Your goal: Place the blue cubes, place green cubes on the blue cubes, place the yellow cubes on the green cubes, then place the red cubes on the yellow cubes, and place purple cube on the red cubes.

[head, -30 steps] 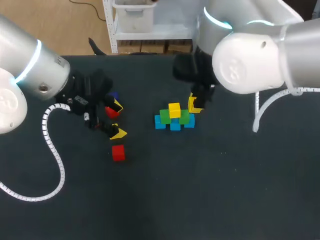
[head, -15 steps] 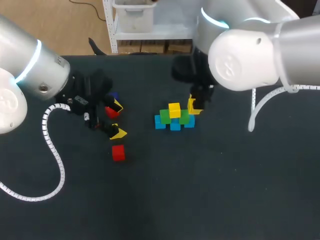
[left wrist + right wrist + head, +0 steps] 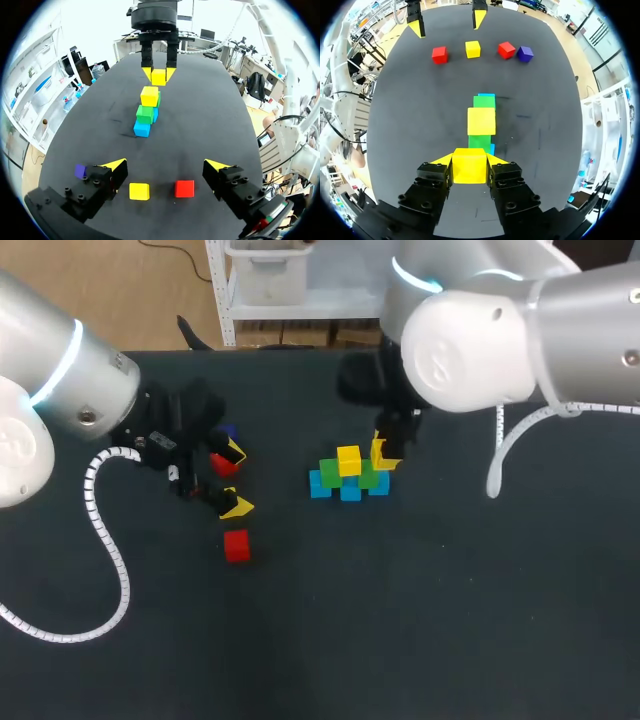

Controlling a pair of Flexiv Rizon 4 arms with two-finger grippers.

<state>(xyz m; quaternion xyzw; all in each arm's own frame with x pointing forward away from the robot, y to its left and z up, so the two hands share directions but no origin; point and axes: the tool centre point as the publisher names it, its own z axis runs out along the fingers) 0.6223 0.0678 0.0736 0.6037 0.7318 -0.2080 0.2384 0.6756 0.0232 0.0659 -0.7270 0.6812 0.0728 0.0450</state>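
A stack stands mid-table: blue cubes (image 3: 350, 491) at the base, green cubes (image 3: 331, 474) on them, one yellow cube (image 3: 348, 460) on top. My right gripper (image 3: 383, 453) is shut on a second yellow cube (image 3: 469, 166), held just over the nearer green cube (image 3: 480, 141) beside the placed yellow cube (image 3: 481, 121). My left gripper (image 3: 165, 167) hangs open above a loose yellow cube (image 3: 139, 191) and a red cube (image 3: 184, 188). A purple cube (image 3: 80, 171) lies beyond its one finger. Another red cube (image 3: 222, 463) shows by the left fingers.
The loose cubes lie in a row at the table's left: red (image 3: 439, 54), yellow (image 3: 472, 49), red (image 3: 506, 49), purple (image 3: 524, 53). A white cable (image 3: 105, 540) loops from the left arm over the table's left part. Dark bare tabletop (image 3: 420, 620) fills the front.
My right arm has shifted slightly left, bringing the held yellow cube closer over the stack. The left arm and the loose cubes have not moved.
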